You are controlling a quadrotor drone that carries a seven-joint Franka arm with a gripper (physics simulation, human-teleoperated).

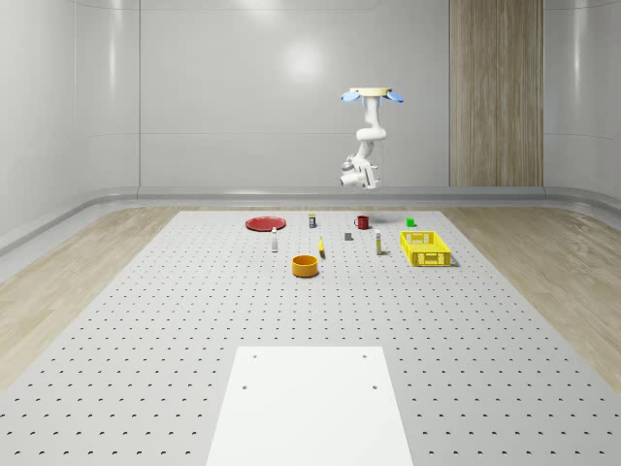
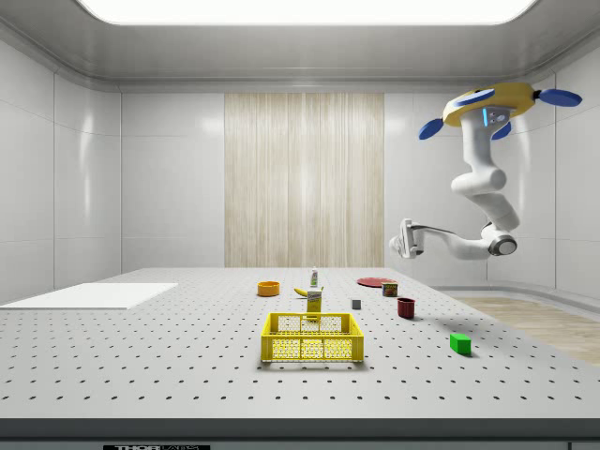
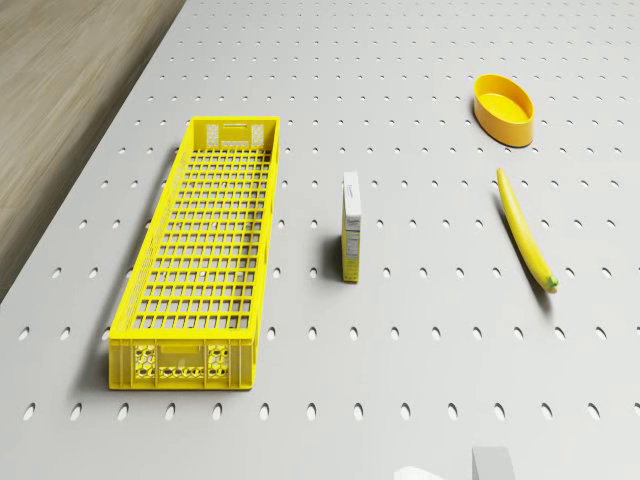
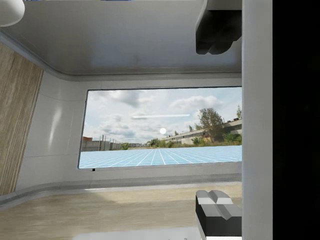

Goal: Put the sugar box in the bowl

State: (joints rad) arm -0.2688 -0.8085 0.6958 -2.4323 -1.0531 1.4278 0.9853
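Nothing done yet: I hover the drone [image 1: 372,95] high above the surface's [image 1: 194,320] far edge, tool [image 2: 405,238] released and empty, sugar box [image 3: 351,226] standing untouched, well apart from the bowl [image 3: 503,108].

On the perforated table [image 1: 146,320] stand one orange bowl [image 1: 306,265], one sugar box [image 3: 351,226], one banana [image 3: 526,232], one yellow crate [image 1: 425,248], one red plate [image 1: 264,223], one red mug [image 1: 362,222], one green cube [image 2: 459,343], one small grey block [image 1: 348,235] and one white panel [image 1: 310,406].
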